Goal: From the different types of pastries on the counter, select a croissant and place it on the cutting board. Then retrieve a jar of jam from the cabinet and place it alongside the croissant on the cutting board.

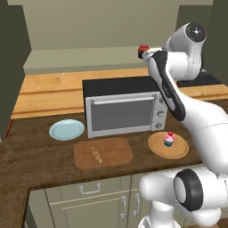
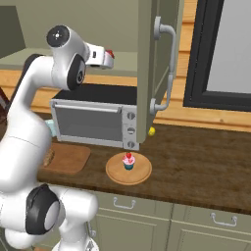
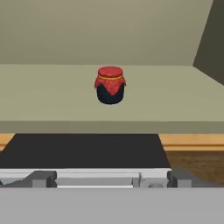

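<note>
Fingers [image 3: 110, 177] spread wide, jam jar [image 3: 110, 85] straight ahead of them on cabinet shelf [image 3: 52, 96], croissant [image 1: 96, 154] on cutting board [image 1: 116, 150] well below

Both base views overlook the toaster oven [image 1: 122, 109]; hand view faces the cabinet shelf [image 3: 52, 100], seemingly near.

Jam jar [image 3: 110, 85]: dark body, red cloth cap, yellow band. Croissant [image 1: 96, 154] golden-brown on tan wooden cutting board [image 1: 120, 152]. Plate [image 1: 66, 129] pale blue. Cupcake [image 1: 169, 139]: pink frosting, teal wrapper.
</note>
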